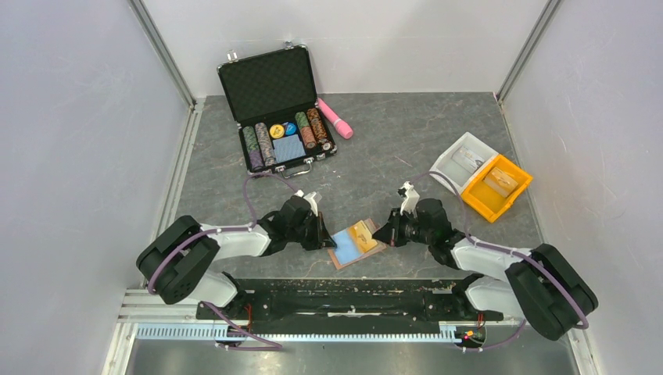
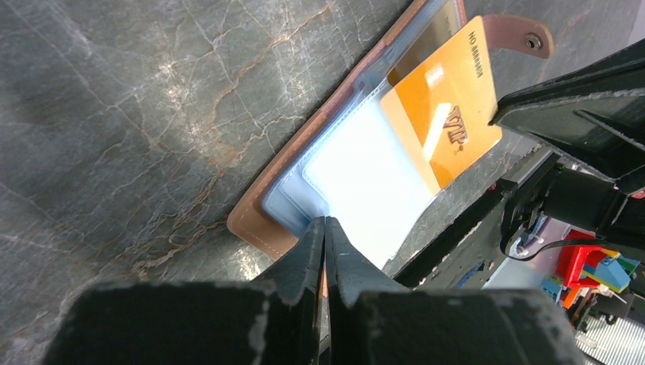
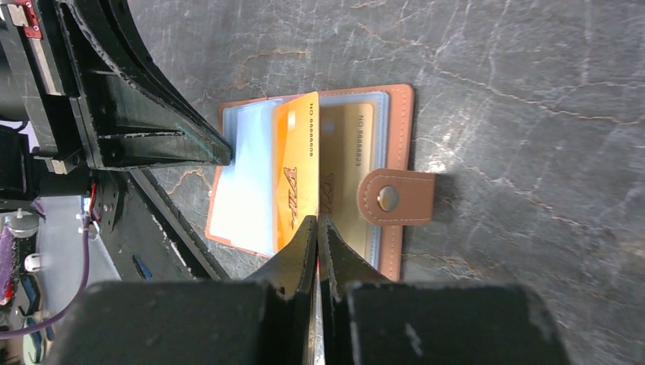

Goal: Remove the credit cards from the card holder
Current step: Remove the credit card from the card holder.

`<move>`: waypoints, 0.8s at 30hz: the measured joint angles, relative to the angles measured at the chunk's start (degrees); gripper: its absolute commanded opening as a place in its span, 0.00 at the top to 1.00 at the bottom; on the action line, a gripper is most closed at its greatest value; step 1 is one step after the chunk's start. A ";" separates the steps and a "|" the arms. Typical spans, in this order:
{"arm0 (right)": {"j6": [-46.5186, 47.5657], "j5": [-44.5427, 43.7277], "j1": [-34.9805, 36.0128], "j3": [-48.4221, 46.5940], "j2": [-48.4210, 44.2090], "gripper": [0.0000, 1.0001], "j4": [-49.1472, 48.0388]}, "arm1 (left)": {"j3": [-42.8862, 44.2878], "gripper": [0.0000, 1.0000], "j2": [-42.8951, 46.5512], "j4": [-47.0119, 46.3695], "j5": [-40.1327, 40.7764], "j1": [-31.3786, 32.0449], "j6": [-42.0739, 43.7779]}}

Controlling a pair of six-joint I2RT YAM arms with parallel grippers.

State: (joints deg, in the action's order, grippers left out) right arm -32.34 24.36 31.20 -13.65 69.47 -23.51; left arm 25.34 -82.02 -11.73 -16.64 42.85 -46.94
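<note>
The brown card holder (image 1: 342, 255) lies open near the table's front edge, its light blue pockets up. My left gripper (image 1: 327, 238) is shut on its left edge; the left wrist view shows the fingertips (image 2: 325, 222) closed over the blue pocket and brown rim (image 2: 247, 220). My right gripper (image 1: 385, 233) is shut on the orange-yellow credit card (image 3: 298, 171), which stands tilted, partly out of the holder (image 3: 399, 114). A tan card (image 3: 348, 163) sits in the right pocket beside the closing tab (image 3: 395, 198). The orange card also shows in the left wrist view (image 2: 445, 114).
An open black poker chip case (image 1: 270, 82) with chips stands at the back, a pink object (image 1: 335, 117) beside it. A white bin (image 1: 461, 160) and a yellow bin (image 1: 500, 187) sit at the right. The black arm rail (image 1: 344, 301) runs just in front of the holder.
</note>
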 measured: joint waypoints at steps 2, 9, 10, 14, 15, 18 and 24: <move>0.55 0.07 -0.79 0.00 -1.05 1.00 1.09 | 0.39 0.84 0.00 0.81 0.02 0.00 0.02; 2.03 0.48 -3.43 0.00 -4.15 1.00 4.61 | 2.60 0.53 2.84 7.06 0.24 0.02 0.76; 2.27 0.57 -3.74 0.00 -4.61 1.00 5.03 | 2.93 0.50 3.78 8.46 0.33 0.02 0.94; 3.74 1.70 -4.79 -0.02 -6.01 1.00 6.19 | 5.27 0.37 6.84 13.18 0.70 0.02 2.01; 4.11 1.99 -4.90 -0.04 -6.21 1.00 6.49 | 5.97 0.35 7.39 13.94 0.83 0.02 2.43; 5.77 3.41 -5.25 -0.35 -7.15 1.00 8.31 | 9.07 0.30 8.70 16.55 1.53 0.02 4.07; 7.96 9.27 -5.25 -1.90 -9.46 1.00 9.60 | 14.05 0.27 9.33 19.69 1.49 0.00 7.89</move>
State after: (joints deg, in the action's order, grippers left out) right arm -24.38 33.63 25.96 -15.55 60.01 -13.91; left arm 39.40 -72.69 7.97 -15.16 42.85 -39.05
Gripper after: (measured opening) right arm 0.004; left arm 0.723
